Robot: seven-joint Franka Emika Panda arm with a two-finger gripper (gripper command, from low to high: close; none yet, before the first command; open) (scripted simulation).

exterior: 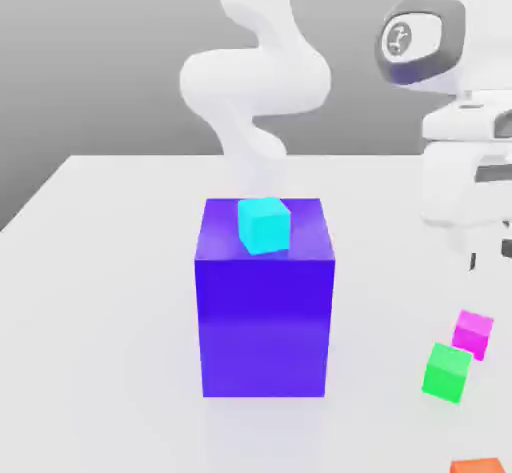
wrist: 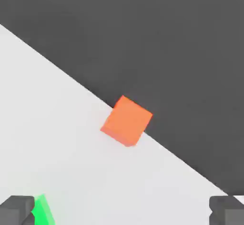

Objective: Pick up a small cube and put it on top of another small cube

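Spread wide with nothing between its fingers, the gripper (wrist: 122, 210) shows its two dark fingertips (wrist: 16, 209) in the hand view, far apart from each other. In the exterior view the white hand hangs at the right edge of the frame, above the table (exterior: 100, 261). The small cube (exterior: 473, 333), magenta-pink, rests on the table in the lower right of the exterior view, below the hand and untouched. A green cube (exterior: 446, 371) sits just beside it, toward the lower left of it. An orange cube (exterior: 477, 466) lies at the bottom edge, at the table's border. Near the frame's centre stands a large blue-purple block (exterior: 265, 311), with a cyan cube (exterior: 264, 225) on its top face.
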